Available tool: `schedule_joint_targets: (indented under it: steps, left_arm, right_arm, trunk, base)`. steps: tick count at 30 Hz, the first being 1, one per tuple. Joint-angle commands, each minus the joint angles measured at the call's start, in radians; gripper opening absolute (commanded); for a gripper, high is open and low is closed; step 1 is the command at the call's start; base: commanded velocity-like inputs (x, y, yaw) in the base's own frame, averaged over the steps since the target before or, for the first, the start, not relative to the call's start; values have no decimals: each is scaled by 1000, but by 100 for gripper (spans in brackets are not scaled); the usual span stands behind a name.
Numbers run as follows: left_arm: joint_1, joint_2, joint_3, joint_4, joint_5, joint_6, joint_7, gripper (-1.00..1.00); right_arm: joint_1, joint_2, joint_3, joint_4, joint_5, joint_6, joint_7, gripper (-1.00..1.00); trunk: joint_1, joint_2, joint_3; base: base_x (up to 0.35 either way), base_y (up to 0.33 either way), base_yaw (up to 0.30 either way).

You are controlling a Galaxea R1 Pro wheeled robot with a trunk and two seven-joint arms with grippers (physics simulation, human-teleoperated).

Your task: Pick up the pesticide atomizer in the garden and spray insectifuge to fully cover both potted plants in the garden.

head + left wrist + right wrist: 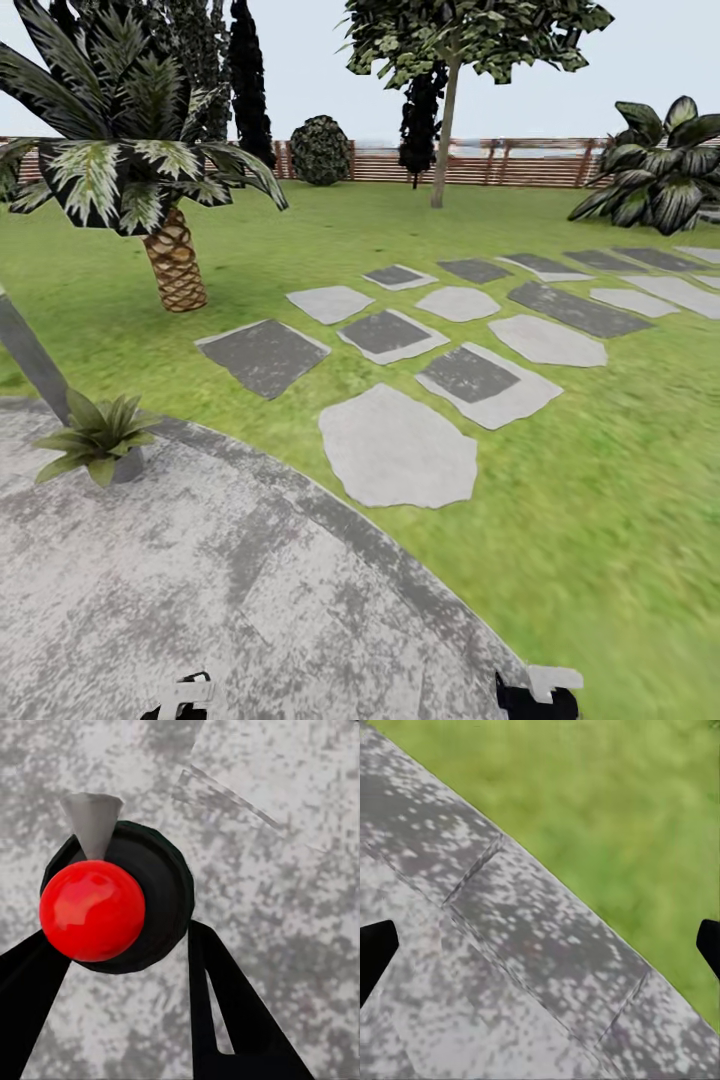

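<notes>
Potted plant point(95, 437), a low green rosette in a small grey pot, sits on the edge of the round grey patio point(200, 580) in the head view; the scaly-trunked palm point(172, 258) rises on the lawn point(600, 520) behind it, stepping stones point(398, 448) lead from the patio toward the slatted fence point(520, 165).

Left wrist view: the left gripper point(127, 1012) clenches its dark fingers point(232, 1020) around a black object with a red ball point(91, 910) and grey nozzle, above the patio.

Right wrist view: the right gripper point(540, 941) is released, fingertips point(375, 945) wide apart over the patio's rim beside the grass.
</notes>
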Motion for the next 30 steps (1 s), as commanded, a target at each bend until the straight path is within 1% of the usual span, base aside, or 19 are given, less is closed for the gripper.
schedule_joint_targets:
  steps: [1,21,24,30]
  left_arm:
    - [-1,0,8,1,-6,-3,-1,-100]
    - [-1,0,8,3,-6,-5,-1,-100]
    - [-1,1,8,3,-6,-5,-1,-100]
    - [1,1,8,2,-6,-5,-1,-100]
  right_arm:
    - [0,0,9,0,-7,-2,-4,100]
    - [-1,0,9,0,-7,-2,-4,100]
    - [-1,0,9,0,-7,-2,-4,100]
    - [0,0,9,0,-7,-2,-4,100]
  trunk:
    - [0,0,-1]
    - [0,0,-1]
    - [0,0,-1]
    - [0,0,-1]
  base:
    - [338,0,277]
    - [328,-9,277]
    - [176,0,277]
    - [27,0,277]
